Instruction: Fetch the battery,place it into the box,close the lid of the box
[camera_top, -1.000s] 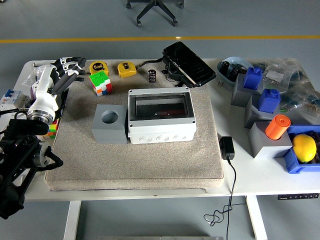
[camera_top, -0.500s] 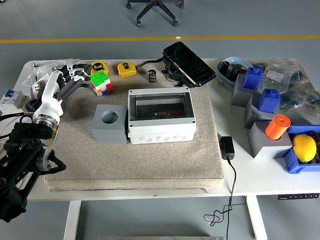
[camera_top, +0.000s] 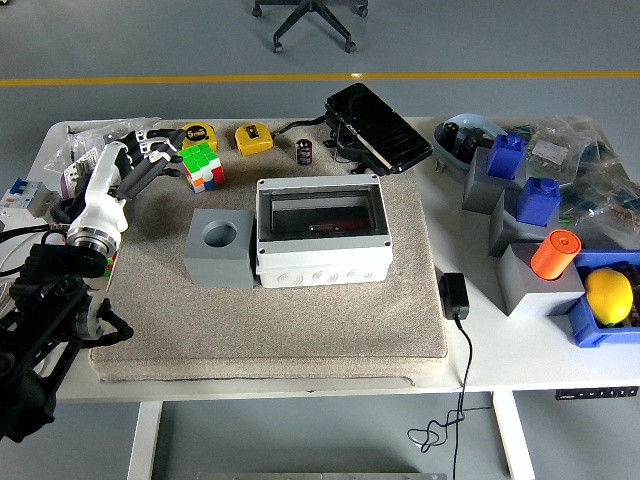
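Two tape measures (camera_top: 198, 133) (camera_top: 253, 138), one box (camera_top: 322, 232), one battery (camera_top: 304, 152)

The left arm (camera_top: 45, 320) comes in from the lower left corner, its black jointed links rising to a white forearm and wrist (camera_top: 95, 205) that slant up and to the right over the left part of the desk. At its end the left hand (camera_top: 140, 160) is stretched forward, palm turned down and inward, its dark fingers (camera_top: 150, 150) loosely extended and slightly fanned, closed around nothing. The right arm does not appear in the view.
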